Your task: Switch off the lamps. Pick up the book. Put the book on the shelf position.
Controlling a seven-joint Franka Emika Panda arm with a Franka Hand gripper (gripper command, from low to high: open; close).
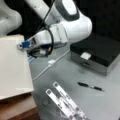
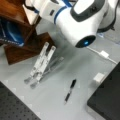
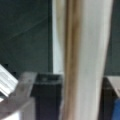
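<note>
This is looking like a robotics lab bench dressed up as a small desk scene. A white Franka arm [image 1: 72,22] is reaching over a grey tabletop [image 1: 100,100], and in a front view a dark perforated mounting board [image 2: 15,105], the kind used for bolting down lab gear, is showing at the bottom left corner. Office props are lying around: a black pen [image 1: 90,86], a black-lidded box [image 1: 97,51], a folding metal stand of perforated strips [image 2: 41,63], and a white cable with an adapter [image 1: 51,62] trailing across the surface. A dark reddish-brown wooden shelf piece [image 2: 27,47] is standing at the table's edge.
</note>
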